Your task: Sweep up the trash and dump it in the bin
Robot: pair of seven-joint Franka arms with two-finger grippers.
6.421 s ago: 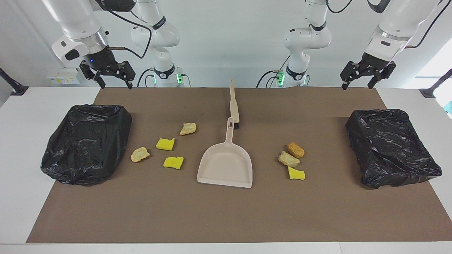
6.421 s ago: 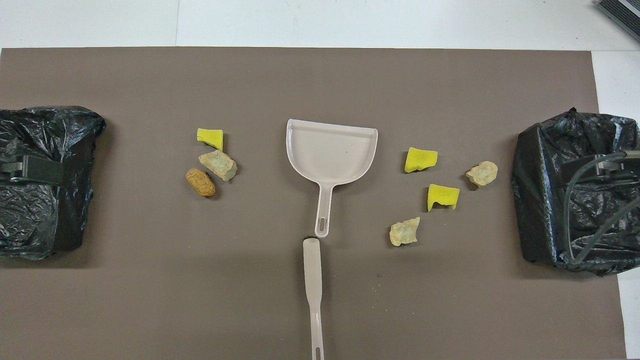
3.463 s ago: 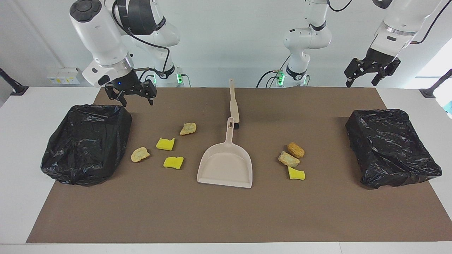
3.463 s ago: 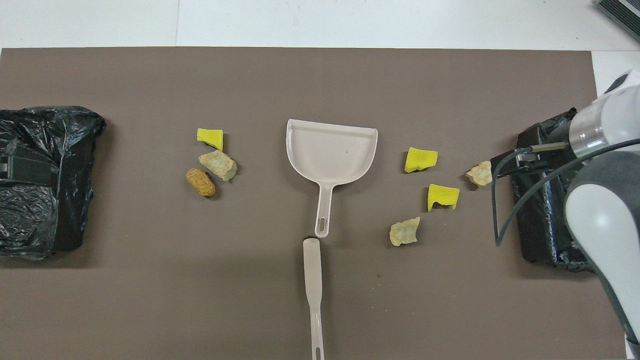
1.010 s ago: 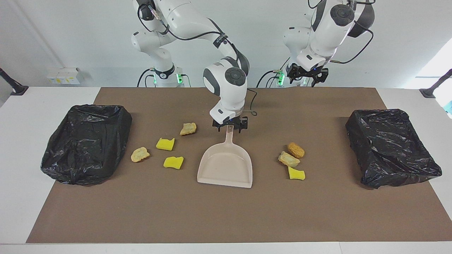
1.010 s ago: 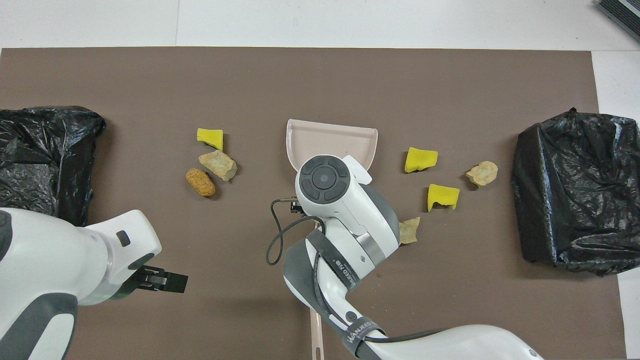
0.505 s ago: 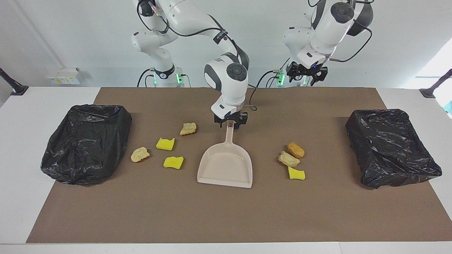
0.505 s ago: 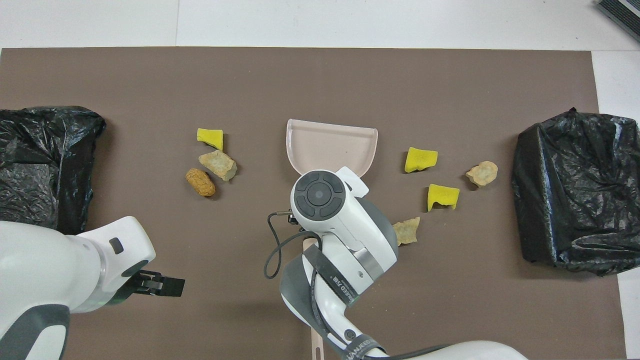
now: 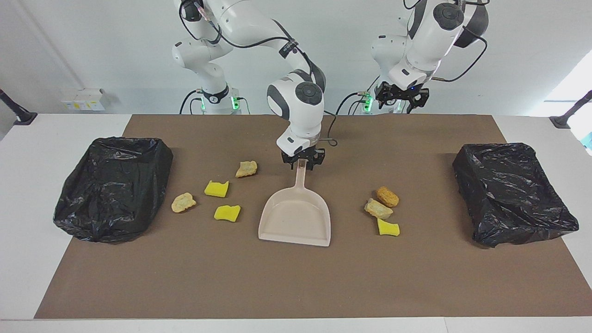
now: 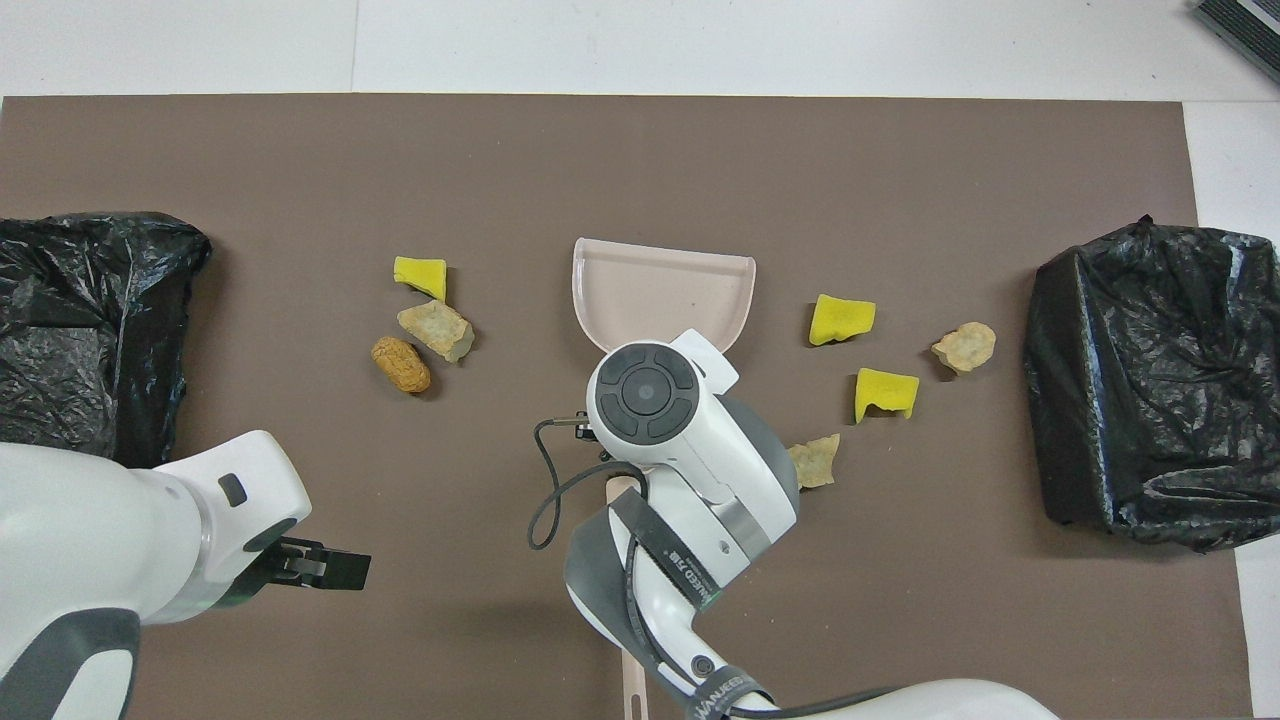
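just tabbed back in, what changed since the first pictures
The right tool left its spot above the bin at its end and came down at the dustpan handle's tip, closing around it. The left tool swung inward over the mat's edge by its base. Dustpan, brush, trash pieces and both bins have not moved.

Robotics lab: two white arms (image 9: 296, 99) are mounted at a white bench (image 9: 27, 208) covered by a brown mat (image 9: 296, 277), against a plain white wall (image 9: 92, 55) with cabling.
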